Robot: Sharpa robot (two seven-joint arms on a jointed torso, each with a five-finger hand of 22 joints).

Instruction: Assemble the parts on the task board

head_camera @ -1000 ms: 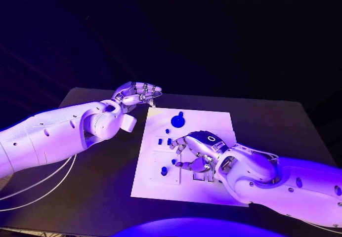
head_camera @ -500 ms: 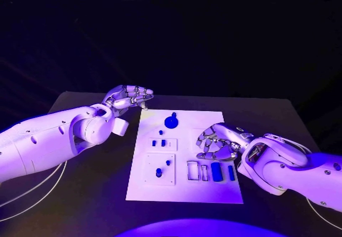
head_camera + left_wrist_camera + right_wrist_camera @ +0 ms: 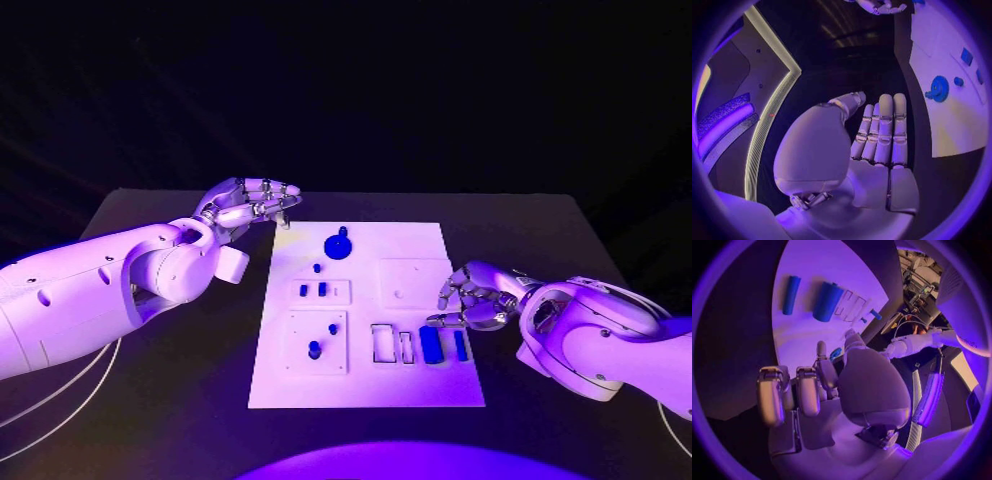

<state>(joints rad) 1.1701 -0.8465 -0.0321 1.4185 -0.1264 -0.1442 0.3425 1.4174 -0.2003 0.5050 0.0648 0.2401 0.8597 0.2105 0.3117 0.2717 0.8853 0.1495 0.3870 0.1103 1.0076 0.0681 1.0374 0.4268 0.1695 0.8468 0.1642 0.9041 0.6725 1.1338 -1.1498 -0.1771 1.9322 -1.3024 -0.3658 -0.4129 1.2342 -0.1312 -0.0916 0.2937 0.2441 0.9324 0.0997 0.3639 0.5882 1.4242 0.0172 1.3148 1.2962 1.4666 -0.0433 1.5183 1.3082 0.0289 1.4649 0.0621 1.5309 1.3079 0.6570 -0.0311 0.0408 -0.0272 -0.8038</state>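
The white task board (image 3: 418,385) lies mid-table. On it I see a blue gear (image 3: 338,245) at the far end, small blue pieces (image 3: 315,290) in a plate, a blue peg (image 3: 315,349) in a square plate, and two blue cylinders (image 3: 430,344) beside empty slots (image 3: 384,343). My left hand (image 3: 248,205) hovers off the board's far left corner, fingers side by side and loosely bent, holding nothing (image 3: 879,130). My right hand (image 3: 476,297) sits at the board's right edge with its fingers curled in on nothing (image 3: 811,390). The right wrist view shows the thick blue cylinder (image 3: 826,301) on the board (image 3: 829,270).
The black table (image 3: 173,400) runs all round the board. My left forearm (image 3: 101,290) lies over the table's left side and my right forearm (image 3: 606,340) over its right side. The gear (image 3: 939,89) also appears in the left wrist view.
My right hand has drawn back from over the board's near middle to its right edge, uncovering the two blue cylinders and slots. The left hand stays near the far left corner.
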